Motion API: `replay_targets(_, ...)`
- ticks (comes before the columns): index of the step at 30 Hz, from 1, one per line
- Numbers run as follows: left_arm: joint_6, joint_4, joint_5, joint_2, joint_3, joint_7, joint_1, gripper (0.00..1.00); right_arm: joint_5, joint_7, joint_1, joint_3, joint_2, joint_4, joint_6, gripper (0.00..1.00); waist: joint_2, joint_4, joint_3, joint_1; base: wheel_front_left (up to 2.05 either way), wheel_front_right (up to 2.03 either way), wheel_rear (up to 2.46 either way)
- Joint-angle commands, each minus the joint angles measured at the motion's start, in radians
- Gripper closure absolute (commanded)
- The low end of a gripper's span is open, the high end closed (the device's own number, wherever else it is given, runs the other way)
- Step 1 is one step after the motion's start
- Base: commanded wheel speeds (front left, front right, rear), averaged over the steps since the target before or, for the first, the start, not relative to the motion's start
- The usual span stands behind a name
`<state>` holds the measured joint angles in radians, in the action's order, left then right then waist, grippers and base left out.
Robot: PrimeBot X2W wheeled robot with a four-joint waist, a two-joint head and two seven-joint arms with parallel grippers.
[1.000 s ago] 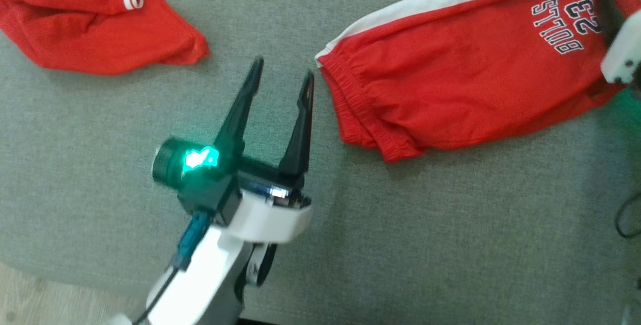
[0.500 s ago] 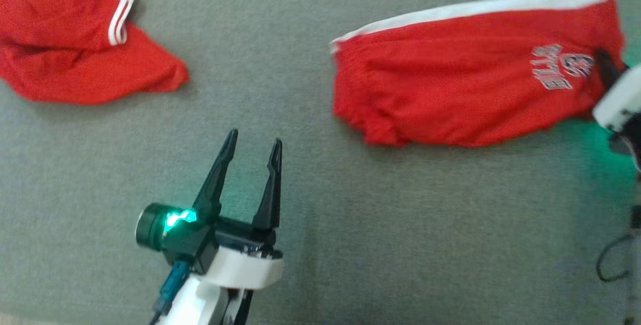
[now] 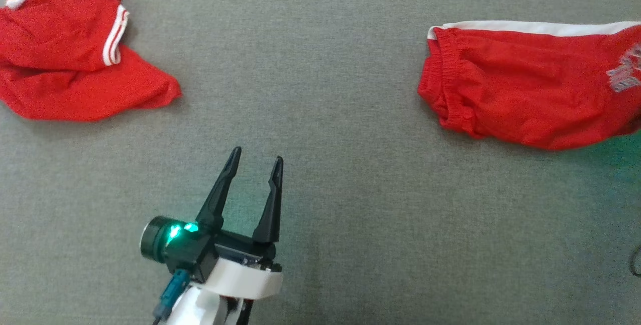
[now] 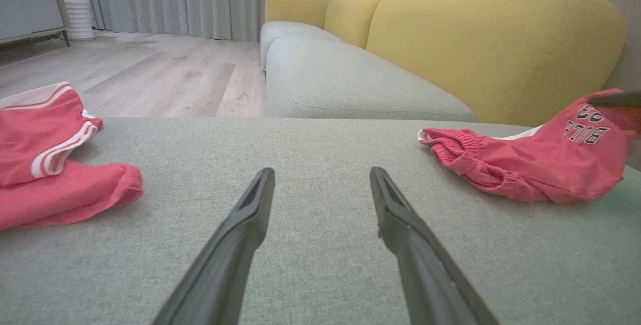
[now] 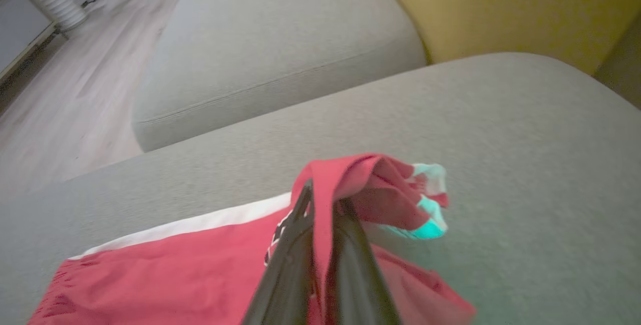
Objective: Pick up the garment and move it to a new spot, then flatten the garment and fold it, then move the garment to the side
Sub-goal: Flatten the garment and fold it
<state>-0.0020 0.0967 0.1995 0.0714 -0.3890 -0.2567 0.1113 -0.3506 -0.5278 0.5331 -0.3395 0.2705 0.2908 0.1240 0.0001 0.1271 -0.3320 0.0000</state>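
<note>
While the right gripper [image 5: 325,197] pinches the shorts [image 3: 526,94], apparently for dragging, they lie stretched; left gripper [image 3: 257,154] hovers spread, empty.

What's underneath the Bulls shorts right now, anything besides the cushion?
The grey cushion shows beside the shorts, which lie on it at the waistband end. The right pincer, shut on the other end, holds that end raised. Whatever lies beneath the flat cloth is covered.

Left gripper [image 3: 257,154], its two dark fingers spread apart and empty, pointing forward. Right gripper [image 5: 323,197], fingers pressed together, pinching a raised fold of red shorts [image 5: 175,265].
</note>
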Motion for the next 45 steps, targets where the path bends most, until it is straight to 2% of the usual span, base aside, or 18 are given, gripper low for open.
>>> replay_targets(1,-0.006,-0.025,-0.009,-0.006,0.034,-0.005,-0.007,0.0,0.007,-0.009,0.037,0.035,0.0,-0.049,0.007,1.0,-0.0001,0.005,0.002,0.0,0.0,0.0,0.0)
replay_targets(5,-0.021,-0.011,-0.009,-0.016,0.029,-0.005,-0.012,0.0,0.038,-0.052,0.052,0.19,-0.05,-0.089,0.007,1.0,-0.0001,0.024,0.007,0.0,0.0,0.0,0.0)
replay_targets(9,-0.027,0.004,-0.001,-0.02,0.014,-0.005,-0.008,0.0,0.054,-0.105,0.052,0.334,-0.097,-0.058,0.007,1.0,-0.0001,0.056,0.01,0.0,0.0,0.0,0.0)
replay_targets(14,-0.005,0.006,0.036,-0.021,-0.012,-0.005,-0.012,0.0,0.074,-0.104,0.029,0.392,-0.124,-0.006,0.007,1.0,-0.0001,0.1,0.025,0.0,0.0,0.0,0.0)
replay_targets(19,0.007,0.014,0.04,-0.021,-0.007,-0.005,-0.029,0.0,0.059,-0.112,0.006,0.428,-0.129,0.008,0.007,0.98,-0.0001,0.107,0.037,0.0,0.0,0.0,0.0)
replay_targets(20,0.009,0.015,0.04,-0.021,-0.005,-0.005,-0.032,0.0,0.056,-0.113,0.002,0.436,-0.127,0.006,0.007,0.83,-0.0001,0.104,0.039,0.0,0.0,0.0,0.0)
replay_targets(21,0.01,0.017,0.04,-0.021,-0.003,-0.005,-0.035,0.0,0.053,-0.111,-0.001,0.449,-0.124,0.004,0.007,0.62,-0.0001,0.1,0.043,0.0,0.0,0.0,0.0)
replay_targets(22,0.01,0.019,0.039,-0.021,-0.003,-0.005,-0.037,0.0,0.051,-0.109,-0.005,0.46,-0.121,0.001,0.007,0.28,-0.0001,0.096,0.047,0.0,0.0,0.0,0.0)
replay_targets(23,0.01,0.02,0.038,-0.021,-0.003,-0.005,-0.039,0.0,0.048,-0.106,-0.009,0.469,-0.119,-0.002,0.007,0.0,-0.0001,0.09,0.05,0.0,0.0,0.0,0.0)
replay_targets(31,0.011,0.025,0.03,-0.021,0.01,-0.005,-0.045,0.0,-0.056,-0.088,-0.053,0.563,-0.122,-0.065,0.007,0.0,-0.0001,0.034,0.074,0.0,0.0,0.0,0.0)
replay_targets(38,0.009,0.036,0.025,-0.021,0.04,-0.005,-0.073,0.0,-0.125,-0.028,-0.129,0.584,-0.099,-0.176,0.007,0.0,-0.0001,-0.015,0.123,0.0,0.0,0.0,0.0)
replay_targets(43,0.004,0.036,0.018,-0.021,0.061,-0.005,-0.099,0.0,-0.079,0.069,-0.222,0.553,-0.031,-0.257,0.007,0.0,-0.0001,-0.034,0.161,0.0,0.0,0.0,0.0)
replay_targets(45,0.003,0.035,0.017,-0.021,0.066,-0.005,-0.105,0.0,-0.065,0.097,-0.243,0.536,-0.024,-0.267,0.007,0.0,-0.0001,-0.037,0.168,0.0,0.0,0.0,0.0)
